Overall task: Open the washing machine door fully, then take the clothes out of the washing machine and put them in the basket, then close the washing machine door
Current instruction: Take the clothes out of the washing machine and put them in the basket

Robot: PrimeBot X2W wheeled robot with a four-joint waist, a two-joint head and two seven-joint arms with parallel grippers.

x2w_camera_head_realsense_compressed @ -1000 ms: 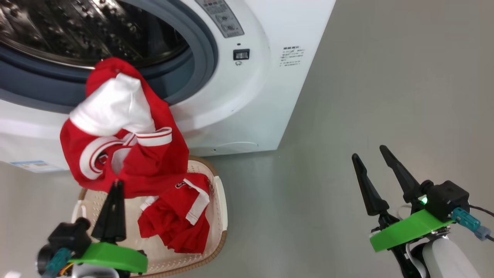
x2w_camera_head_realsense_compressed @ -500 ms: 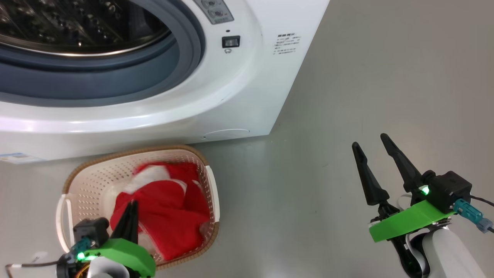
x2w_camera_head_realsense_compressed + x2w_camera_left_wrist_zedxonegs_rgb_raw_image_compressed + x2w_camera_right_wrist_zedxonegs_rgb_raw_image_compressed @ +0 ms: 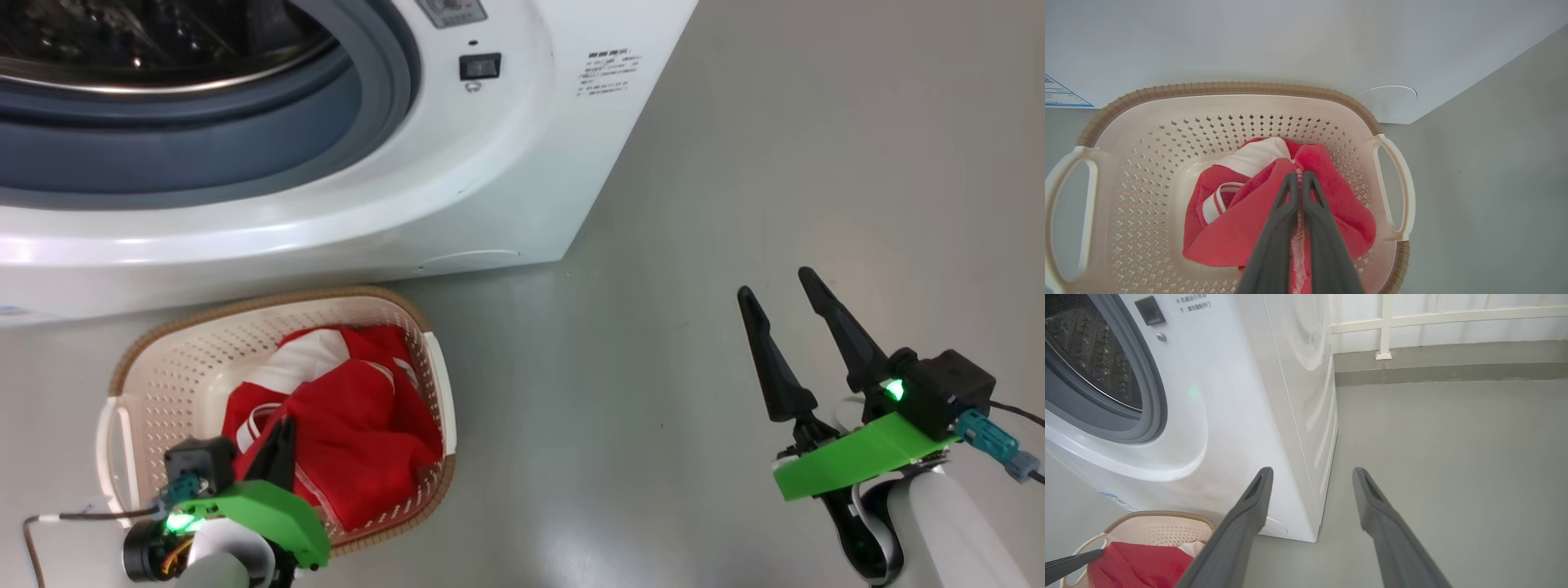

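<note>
Pinching clothes (image 3: 1237,232) in basket (image 3: 1229,87), L pincer (image 3: 1300,176)

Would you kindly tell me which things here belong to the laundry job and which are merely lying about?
Job in hand:
washing machine
clothes, lying in the basket
left gripper, shut on the clothes
right gripper, open, holding nothing

Just there:
white railing
blue label on the machine
floor

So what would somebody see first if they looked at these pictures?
The bright red clothes jump out, heaped in the cream basket on the floor, with the left pincer shut on them. Just behind stands the big white washing machine, its round mouth wide open.
</note>
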